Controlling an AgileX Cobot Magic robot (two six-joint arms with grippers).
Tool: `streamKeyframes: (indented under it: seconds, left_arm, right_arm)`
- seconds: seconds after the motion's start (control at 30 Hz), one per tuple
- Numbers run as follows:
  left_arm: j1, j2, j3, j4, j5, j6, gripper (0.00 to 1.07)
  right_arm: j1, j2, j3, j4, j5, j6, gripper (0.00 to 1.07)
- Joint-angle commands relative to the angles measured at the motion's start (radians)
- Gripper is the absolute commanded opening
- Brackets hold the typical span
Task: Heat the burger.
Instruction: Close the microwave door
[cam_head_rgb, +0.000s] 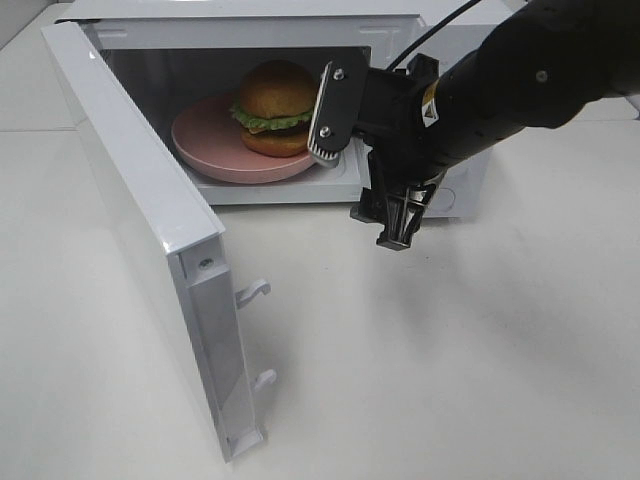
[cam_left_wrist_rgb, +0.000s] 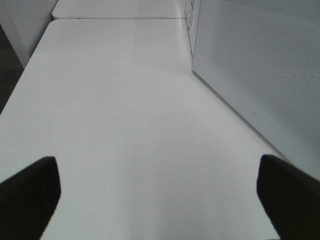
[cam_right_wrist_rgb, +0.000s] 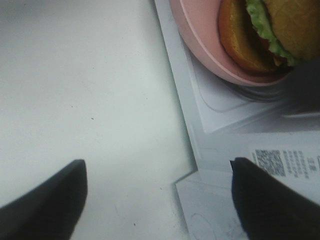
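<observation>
- Inside the one white microwave (cam_head_rgb: 250, 25), whose door (cam_head_rgb: 130, 210) stands open, we count one pink plate (cam_head_rgb: 205, 150) carrying one burger (cam_head_rgb: 274, 108).
- We see two grippers. The right gripper (cam_right_wrist_rgb: 157, 200) hangs just outside the oven's mouth, jaws spread, gripping nothing. The left gripper (cam_left_wrist_rgb: 157, 195) is spread wide over the white table (cam_head_rgb: 450, 350) beside the door.
- One label (cam_right_wrist_rgb: 270, 162) with a QR code sits on the microwave's front; its print is too small for us to read.

Bright, even light; perhaps slightly soft.
</observation>
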Motion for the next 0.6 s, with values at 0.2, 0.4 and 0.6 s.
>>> streamKeyframes:
  seconds: [0.2, 0.4, 0.6]
  left_arm:
    - [0.002, -0.012, -0.001, -0.001, -0.018, -0.001, 1.0]
    - [0.002, -0.012, -0.001, -0.001, -0.018, -0.001, 1.0]
    - [0.002, -0.012, -0.001, -0.001, -0.018, -0.001, 1.0]
  right_arm:
    - [-0.003, -0.127, 0.011, -0.002, 0.216, 0.415, 0.76]
    - [-0.003, -0.199, 0.011, 0.003, 0.441, 0.531, 0.76]
    - [-0.003, -0.257, 0.011, 0.024, 0.553, 0.591, 0.76]
